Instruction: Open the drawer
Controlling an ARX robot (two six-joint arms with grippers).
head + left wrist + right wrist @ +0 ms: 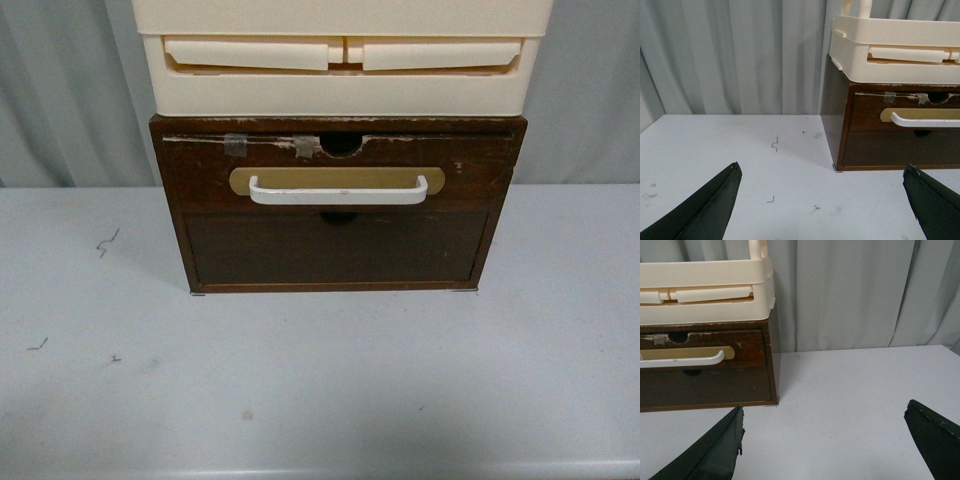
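Observation:
The drawer [200, 170] is the dark-brown worn wooden top front of a small wooden chest, closed flush. It has a white bar handle [338, 193] on a tan oval plate, a semicircular notch and tape pieces on its top edge. It also shows in the left wrist view [867, 107] and the right wrist view [747, 342]. Neither gripper shows in the front view. My left gripper [822, 172] is open and empty over the table, short of the chest's left corner. My right gripper [825, 412] is open and empty over the table, off the chest's right corner.
Below the drawer is a plain dark-brown panel [335, 248] with no handle. Cream plastic drawers [340, 60] are stacked on top of the chest. The chest stands on a white table [320, 390] with small scuff marks. Grey curtains [740, 55] hang behind.

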